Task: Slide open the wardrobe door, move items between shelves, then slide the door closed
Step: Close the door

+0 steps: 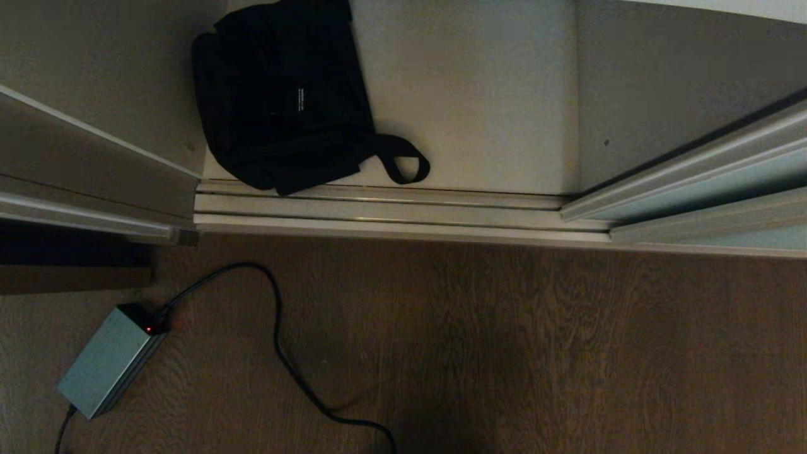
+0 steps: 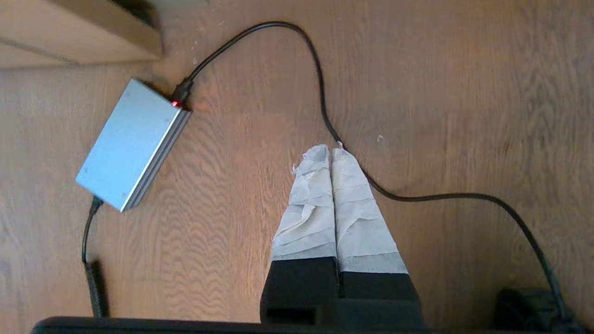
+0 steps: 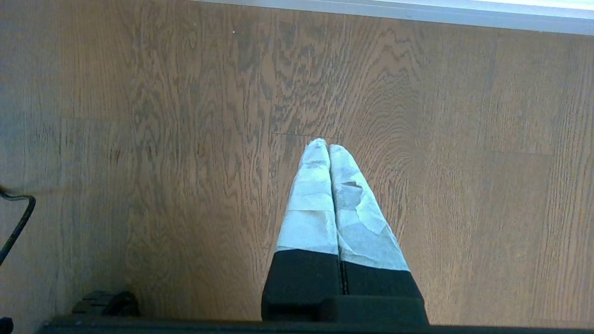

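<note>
- Head view: the sliding wardrobe door (image 1: 700, 189) sits off to the right, the opening is bare, and a black bag (image 1: 284, 101) rests on the far left of the bottom shelf (image 1: 492, 113). Closing looks left to do.
- Left wrist view: left claw (image 2: 331, 153) pinched together, empty, over the floor (image 2: 464, 93) near a grey power brick (image 2: 132, 144).
- Right wrist view: right claw (image 3: 328, 148) likewise pressed closed, holding nothing.

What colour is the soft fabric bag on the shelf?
The soft fabric bag is black with a small white label; head view.
</note>
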Available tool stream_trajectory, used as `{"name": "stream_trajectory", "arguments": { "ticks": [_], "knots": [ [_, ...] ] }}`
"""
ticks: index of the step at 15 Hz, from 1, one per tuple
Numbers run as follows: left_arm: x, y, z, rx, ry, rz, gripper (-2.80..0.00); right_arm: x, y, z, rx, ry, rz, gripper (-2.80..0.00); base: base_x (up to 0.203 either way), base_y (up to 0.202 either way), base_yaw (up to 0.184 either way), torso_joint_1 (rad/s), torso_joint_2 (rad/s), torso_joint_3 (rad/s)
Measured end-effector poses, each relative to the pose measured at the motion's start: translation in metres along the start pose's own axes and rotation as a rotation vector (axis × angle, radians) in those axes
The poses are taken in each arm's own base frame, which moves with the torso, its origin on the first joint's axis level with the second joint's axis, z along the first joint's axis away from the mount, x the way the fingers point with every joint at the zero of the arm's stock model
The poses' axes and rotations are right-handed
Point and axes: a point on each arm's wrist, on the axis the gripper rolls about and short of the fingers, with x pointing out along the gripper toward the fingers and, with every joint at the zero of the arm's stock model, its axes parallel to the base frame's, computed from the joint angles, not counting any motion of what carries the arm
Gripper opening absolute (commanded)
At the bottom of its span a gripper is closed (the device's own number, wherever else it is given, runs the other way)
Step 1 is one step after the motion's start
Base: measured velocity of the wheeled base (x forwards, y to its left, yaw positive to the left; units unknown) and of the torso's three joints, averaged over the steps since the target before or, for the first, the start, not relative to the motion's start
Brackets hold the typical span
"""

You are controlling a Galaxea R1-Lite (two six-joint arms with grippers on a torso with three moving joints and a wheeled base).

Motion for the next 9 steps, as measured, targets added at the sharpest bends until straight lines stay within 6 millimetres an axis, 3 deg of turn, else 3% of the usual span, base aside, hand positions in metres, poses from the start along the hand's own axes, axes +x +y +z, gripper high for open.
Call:
{"name": "stream_trajectory", "arguments": {
  "ticks": [5, 9],
  "knots": [
    [0.0, 0.0004, 0.0, -0.041, -0.002, 0.019, -2.8, 0.0, 0.0, 0.0, 0.0, 0.0, 0.001, -2.8, 0.0, 0.0, 0.0, 0.001, 0.0, 0.01],
    [0.0001, 0.0004, -0.0002, -0.037, 0.001, 0.019, -2.8, 0.0, 0.0, 0.0, 0.0, 0.0, 0.0, -2.8, 0.0, 0.0, 0.0, 0.001, 0.0, 0.154]
  ]
}}
